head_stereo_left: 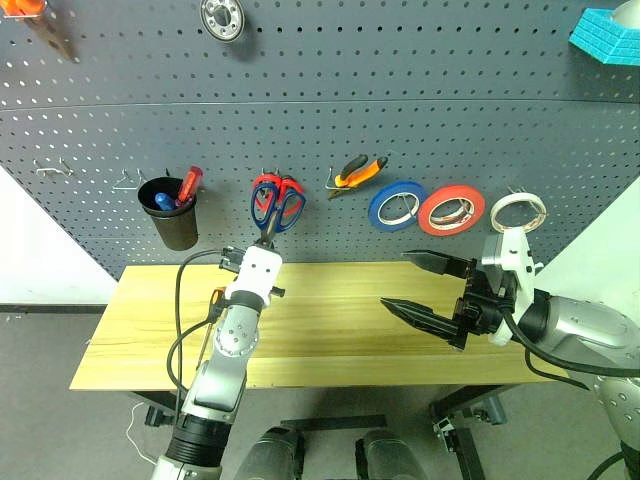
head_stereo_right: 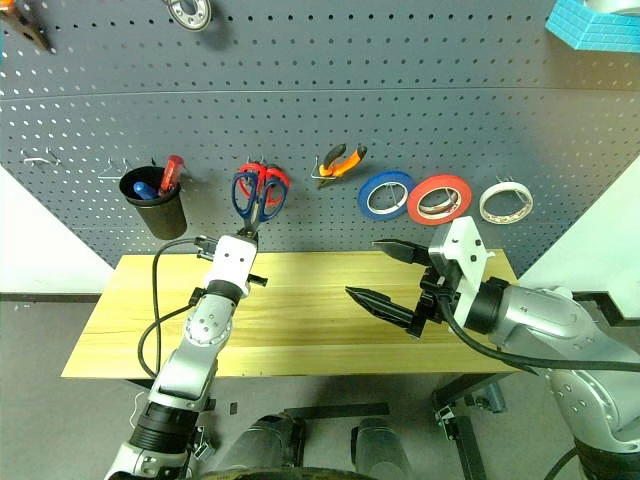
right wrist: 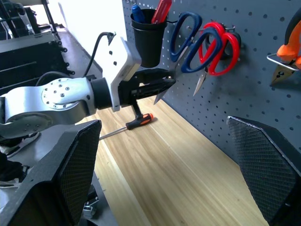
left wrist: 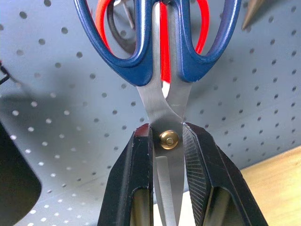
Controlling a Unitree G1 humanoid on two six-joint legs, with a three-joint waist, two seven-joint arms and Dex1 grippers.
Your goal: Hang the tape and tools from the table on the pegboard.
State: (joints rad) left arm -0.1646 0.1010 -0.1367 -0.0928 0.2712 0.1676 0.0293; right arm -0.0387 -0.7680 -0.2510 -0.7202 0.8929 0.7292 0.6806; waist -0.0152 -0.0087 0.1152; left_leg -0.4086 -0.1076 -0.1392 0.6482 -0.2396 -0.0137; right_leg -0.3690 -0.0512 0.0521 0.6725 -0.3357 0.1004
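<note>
My left gripper (head_stereo_left: 267, 240) is shut on blue-handled scissors (head_stereo_left: 278, 211), its fingers (left wrist: 136, 165) clamped at the pivot screw. It holds them upright against the pegboard (head_stereo_left: 400, 100), their handles overlapping red scissors (right wrist: 221, 47) that hang on a hook. The whitish tape (head_stereo_left: 518, 212) hangs on the pegboard at the far right. My right gripper (head_stereo_left: 393, 279) stands open above the right half of the table (head_stereo_left: 330, 330), with nothing between its fingers. A screwdriver (right wrist: 134, 125) with an orange and black handle lies on the table under my left arm.
On the pegboard hang a black cup (head_stereo_left: 175, 215) holding screwdrivers, orange pliers (head_stereo_left: 357, 170), a blue roll (head_stereo_left: 396, 205) and a red-orange roll (head_stereo_left: 451, 210). A teal object (head_stereo_left: 608, 35) sits at the top right.
</note>
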